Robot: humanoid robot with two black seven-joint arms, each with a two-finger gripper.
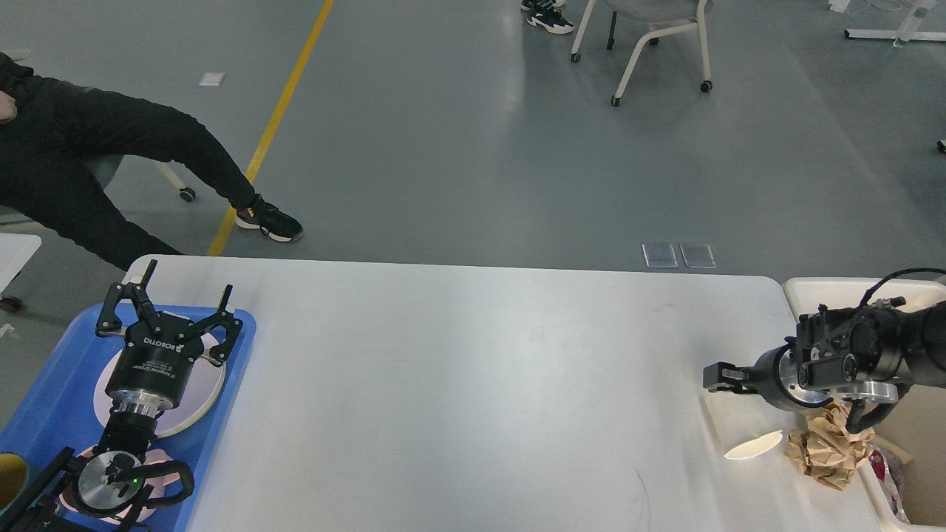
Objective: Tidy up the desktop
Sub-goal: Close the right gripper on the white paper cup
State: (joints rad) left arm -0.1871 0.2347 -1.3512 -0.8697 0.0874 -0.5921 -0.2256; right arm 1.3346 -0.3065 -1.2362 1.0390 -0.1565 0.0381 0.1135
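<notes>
From our head, we look down at the big white tabletop that fills the middle. Our left hand hangs over a round plate in the blue tray on the left edge. Its fingers are spread wide and hold nothing. Our right hand is low at the right end, seen from the side, so we cannot tell if it is wide or narrow. It sits over a white paper cup lying on its side. Just beside the cup is a brown paper ball. A beige bin stands against the right edge.
</notes>
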